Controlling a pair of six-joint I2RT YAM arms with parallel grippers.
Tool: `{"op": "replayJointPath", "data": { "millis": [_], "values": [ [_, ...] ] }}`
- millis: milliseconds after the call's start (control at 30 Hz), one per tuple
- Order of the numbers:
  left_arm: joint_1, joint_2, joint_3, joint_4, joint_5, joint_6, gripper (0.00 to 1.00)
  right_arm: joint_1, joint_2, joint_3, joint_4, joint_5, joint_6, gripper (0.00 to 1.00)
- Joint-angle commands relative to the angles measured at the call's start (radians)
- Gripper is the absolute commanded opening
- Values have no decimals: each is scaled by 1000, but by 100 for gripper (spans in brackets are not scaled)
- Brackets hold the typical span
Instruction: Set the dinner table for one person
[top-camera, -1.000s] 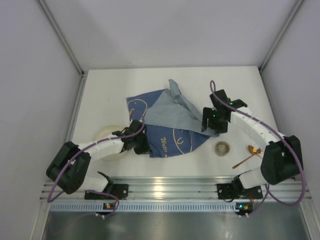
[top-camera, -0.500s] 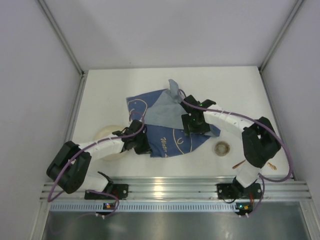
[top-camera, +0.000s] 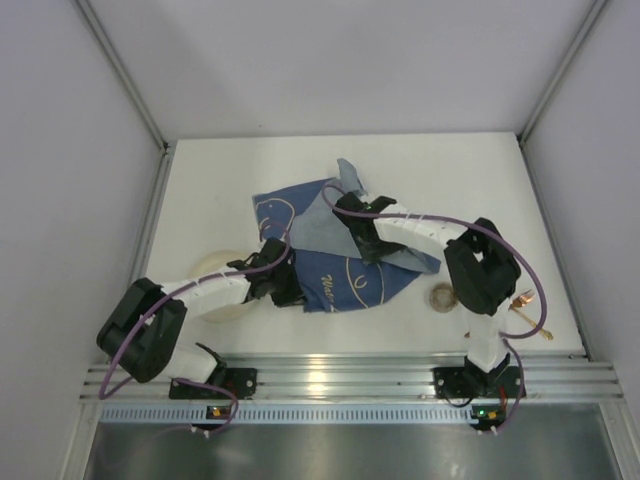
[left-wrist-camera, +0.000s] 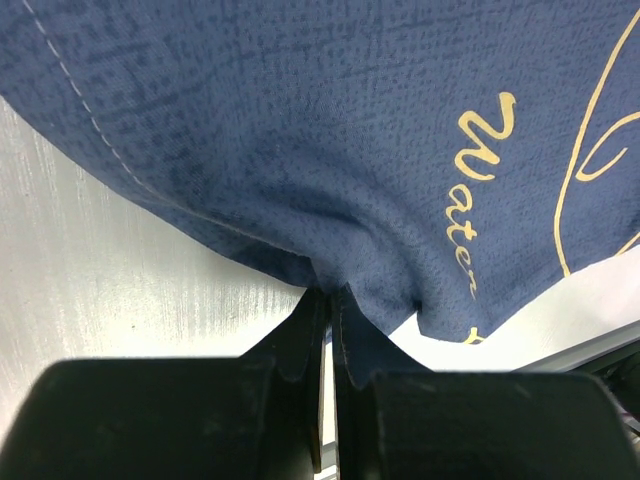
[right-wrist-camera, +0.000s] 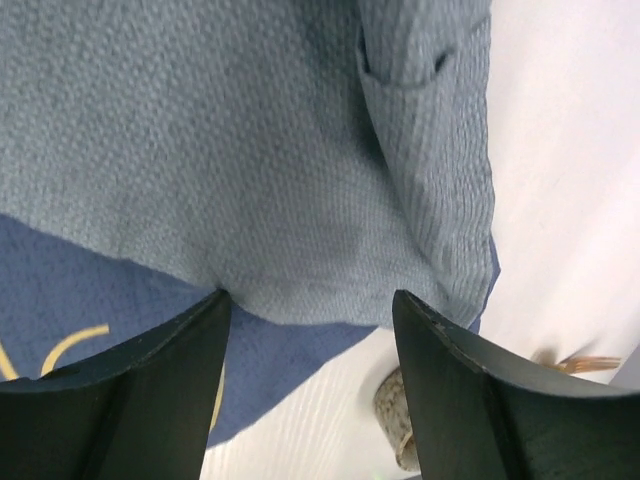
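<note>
One white bench (top-camera: 470, 170), its railed long edge running left-right by the arms' bases, carries one blue cloth (top-camera: 340, 275), one cup (top-camera: 443, 296), one spoon (top-camera: 523, 299) and one plate (top-camera: 212, 265). The left fingers (left-wrist-camera: 305, 340) clench the cloth's hem; the right fingers (right-wrist-camera: 150, 390) gape above it.

I see a navy cloth (top-camera: 345, 275) with yellow script, its turned-over side grey-blue; white counter (top-camera: 240, 170); spoon (top-camera: 522, 301) perhaps copper.

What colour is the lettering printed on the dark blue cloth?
Golden yellow; the lettering on the cloth shows best in the left wrist view.
</note>
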Motion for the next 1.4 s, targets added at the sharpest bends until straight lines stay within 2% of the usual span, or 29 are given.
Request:
{"op": "replayJointPath", "data": {
  "millis": [0,233,467,700,833,867,1033,1367],
  "values": [
    [-5,58,-33,-49,-80,6,0,4,54,80,-14,77,-45,66],
    [-4,49,-36,-61,-87,8,0,-38,100,127,-25,118,-58,61],
    [-5,61,-36,-66,-95,17,0,-110,22,110,-33,212,-74,60],
    [-5,93,-19,-52,-81,26,0,-202,-13,123,-20,186,-78,56],
    [-5,107,-13,-51,-77,34,0,-222,24,154,-17,128,-86,43],
    [-5,105,-12,-51,-77,32,0,-220,28,154,-17,115,-89,42],
    [-5,105,-15,-61,-84,41,0,-200,21,105,33,-27,-106,47],
    [-5,90,-28,-69,-98,49,0,-188,-173,-4,52,-34,-58,56]
  ]
}}
